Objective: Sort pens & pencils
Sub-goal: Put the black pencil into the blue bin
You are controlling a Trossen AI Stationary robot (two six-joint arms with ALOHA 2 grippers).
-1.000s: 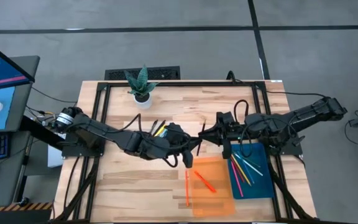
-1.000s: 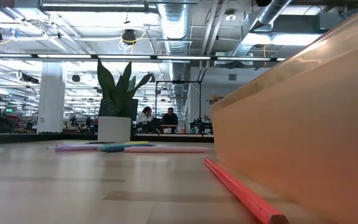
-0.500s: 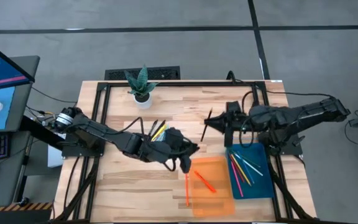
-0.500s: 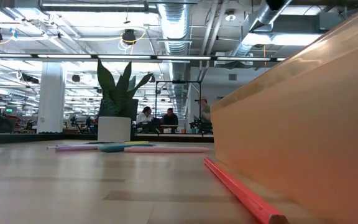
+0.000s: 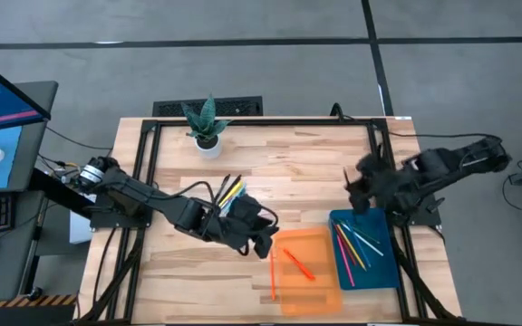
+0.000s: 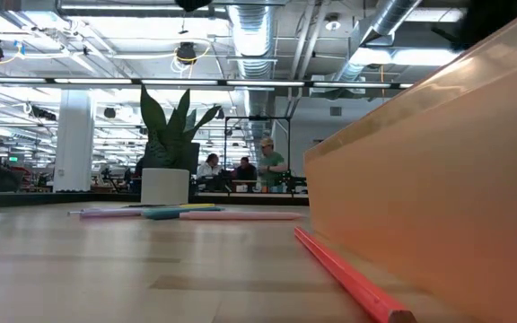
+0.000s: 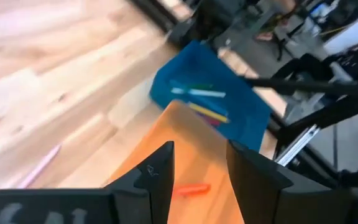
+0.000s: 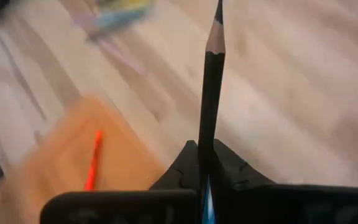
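My right gripper [image 5: 355, 192] is shut on a black pencil [image 8: 211, 81], above the table just beyond the far edge of the blue tray [image 5: 381, 263], which holds several coloured pens. My left gripper [image 7: 199, 167] stands open with nothing between its fingers, over the far left corner of the orange tray [image 5: 320, 281]. An orange pen [image 5: 299, 263] lies in that tray. A red pen [image 5: 273, 272] lies on the table along the tray's left side. Several more pens and pencils [image 5: 232, 191] lie in a bunch on the table behind the left arm. My right gripper pinches the black pencil's lower shaft [image 8: 206, 154] between its two fingers. The pencil runs across the fingers, its sharpened tip [image 8: 218, 9] jutting out to one side. It is lifted clear of the table and the trays.
A small potted plant [image 5: 207, 127] stands at the table's far left. The orange tray's wall [image 6: 420, 179] fills the right of the low view, with the red pen [image 6: 348, 280] lying along it. People sit and stand in the room far behind the table.
My right gripper has gone toward the table's right edge with the black pencil, from beside my left gripper at the table's middle to the blue tray's far edge. My left gripper has shifted a little toward the near edge.
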